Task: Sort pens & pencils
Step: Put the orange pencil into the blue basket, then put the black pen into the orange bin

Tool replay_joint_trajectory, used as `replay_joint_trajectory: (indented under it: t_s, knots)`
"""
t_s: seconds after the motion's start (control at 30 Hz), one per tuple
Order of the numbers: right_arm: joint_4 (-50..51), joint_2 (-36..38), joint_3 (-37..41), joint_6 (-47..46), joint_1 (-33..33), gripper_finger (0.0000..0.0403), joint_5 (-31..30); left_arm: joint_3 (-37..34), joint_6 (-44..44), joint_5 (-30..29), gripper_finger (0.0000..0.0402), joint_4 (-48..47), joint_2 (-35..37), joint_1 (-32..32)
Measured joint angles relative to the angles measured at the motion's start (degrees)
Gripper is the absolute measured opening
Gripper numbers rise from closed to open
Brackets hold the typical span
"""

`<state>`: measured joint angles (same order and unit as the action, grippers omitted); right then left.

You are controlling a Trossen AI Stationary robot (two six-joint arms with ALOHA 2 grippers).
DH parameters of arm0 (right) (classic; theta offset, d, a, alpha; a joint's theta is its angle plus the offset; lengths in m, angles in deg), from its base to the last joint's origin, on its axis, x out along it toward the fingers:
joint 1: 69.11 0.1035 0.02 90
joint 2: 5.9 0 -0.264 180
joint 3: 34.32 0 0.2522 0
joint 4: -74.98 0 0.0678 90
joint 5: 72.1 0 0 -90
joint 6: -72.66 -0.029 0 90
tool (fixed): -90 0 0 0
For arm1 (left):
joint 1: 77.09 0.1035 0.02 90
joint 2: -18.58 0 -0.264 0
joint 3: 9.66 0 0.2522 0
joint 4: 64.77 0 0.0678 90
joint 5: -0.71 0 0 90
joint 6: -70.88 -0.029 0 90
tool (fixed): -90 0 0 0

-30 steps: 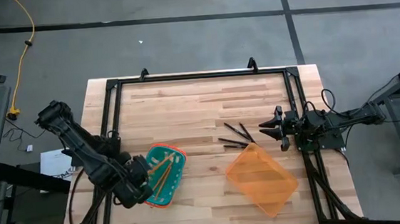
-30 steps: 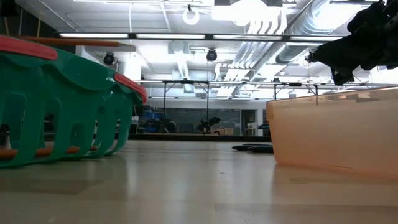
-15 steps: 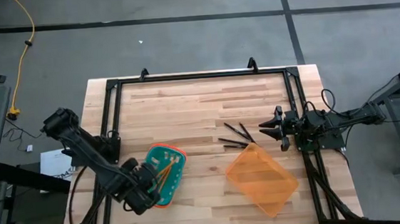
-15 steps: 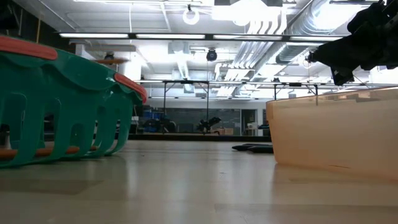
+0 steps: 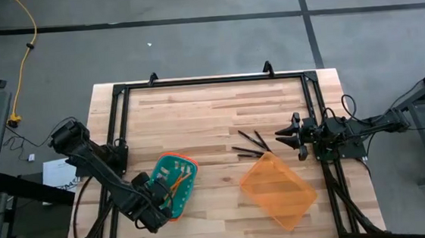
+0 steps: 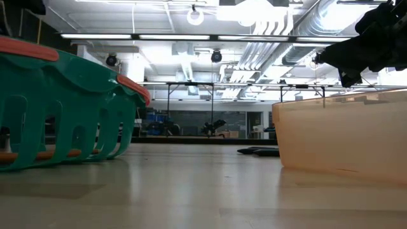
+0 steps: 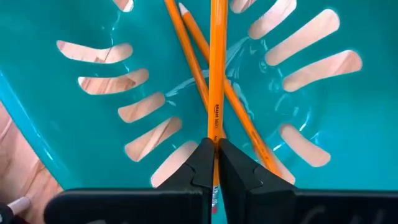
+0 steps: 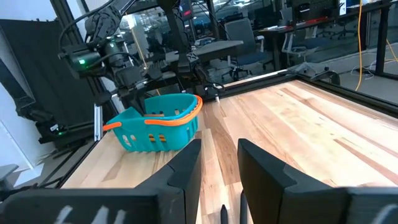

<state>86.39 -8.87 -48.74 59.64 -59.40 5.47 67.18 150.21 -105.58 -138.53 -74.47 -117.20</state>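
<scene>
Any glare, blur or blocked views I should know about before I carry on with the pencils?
Low view: bright ceiling lights flare, the teal basket and orange bin fill the sides, and the pens are only a dark sliver. Left wrist view: sharp, the left gripper is shut on one of the pencils. High view: even light, everything small. Right wrist view: right gripper open, slightly soft.

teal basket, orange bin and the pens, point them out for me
teal basket [image 5: 187, 167], high view, on its orange rim at the far corner.
orange bin [image 5: 277, 191], high view, middle of its floor.
pens [image 5: 250, 148], high view, middle of the dark cluster.
</scene>
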Motion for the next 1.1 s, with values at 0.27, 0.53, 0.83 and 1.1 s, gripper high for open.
replay_joint_trajectory:
  t_s: [0.27, 0.53, 0.83, 1.1]
  knots:
    - [0.0, 0.0, 0.0, 0.0, 0.0, 0.0096, 0.0, -4.2, -1.9, 7.4, 0.0011, 0.2, 0.0, 2.8]
    - [0.0, 0.0, 0.0, 0.0, 0.0, 0.0096, 0.0, -4.5, -9.0, 4.8, 0.0109, -0.1, 2.6, 3.7]
    - [0.0, 0.0, 0.0, 0.0, 0.0, 0.0096, 0.0, -4.5, -18.8, -1.7, 0.0192, 0.0, 11.3, 4.6]
    - [0.0, 0.0, 0.0, 0.0, 0.0, 0.0096, 0.0, -5.1, -37.3, -4.6, 0.0132, 6.3, 19.7, 13.7]
